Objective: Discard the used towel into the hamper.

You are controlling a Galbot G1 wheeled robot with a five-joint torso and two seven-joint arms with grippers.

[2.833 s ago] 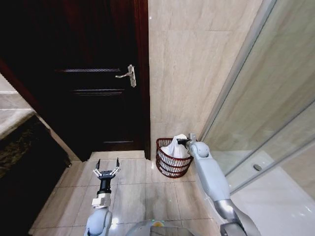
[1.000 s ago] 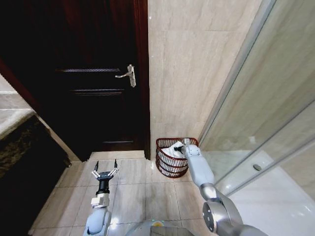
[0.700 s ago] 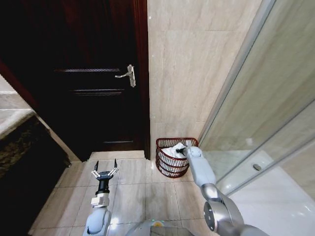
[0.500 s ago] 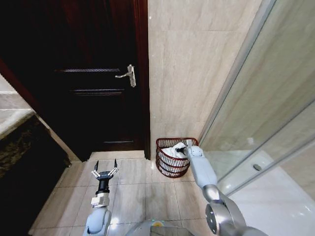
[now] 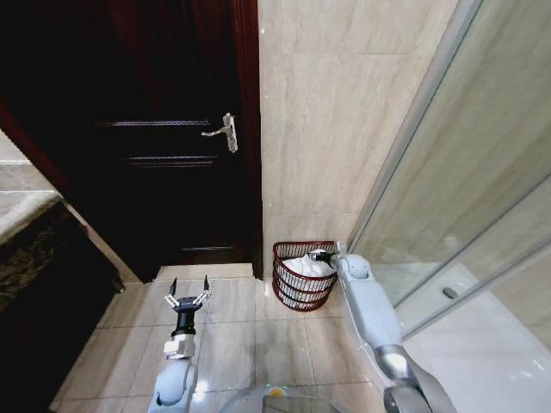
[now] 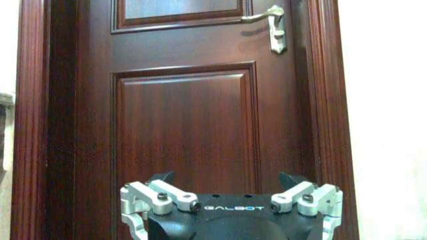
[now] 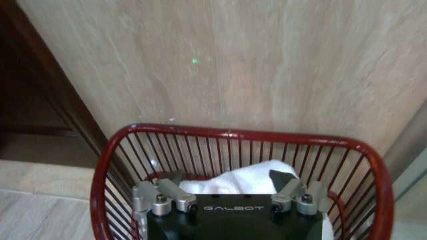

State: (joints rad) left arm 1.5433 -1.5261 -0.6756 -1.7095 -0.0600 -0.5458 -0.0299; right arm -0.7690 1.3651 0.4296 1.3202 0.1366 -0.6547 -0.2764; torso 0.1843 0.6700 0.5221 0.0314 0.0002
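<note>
standing on the tiled floor (image 5: 241, 335) against the beige wall (image 5: 327, 129), the hamper (image 5: 294, 286) is a low basket of dark red wire bars, just beside the frame of the dark wooden door (image 5: 155, 155) on one side and near the glass partition (image 5: 465, 189) on the other. the white towel (image 5: 308, 266) lies bunched inside the hamper, below its rim, and shows through the bars in the head view.

the right gripper (image 5: 320, 255) hangs over the hamper's rim on the side toward the glass partition, its grey arm reaching out from the robot. in the right wrist view the right gripper (image 7: 228, 181) points down into the hamper with its jaws spread, the towel lying between and beneath them and not pinched; whether the tips touch the cloth cannot be told.

the left gripper (image 5: 188, 296) is held low over the floor, well apart from the hamper on the door side, facing the door, its jaws spread and holding nothing. the left wrist view looks straight at the door panels, with the silver door handle (image 6: 270, 25) high above the left gripper (image 6: 230, 187)
</note>
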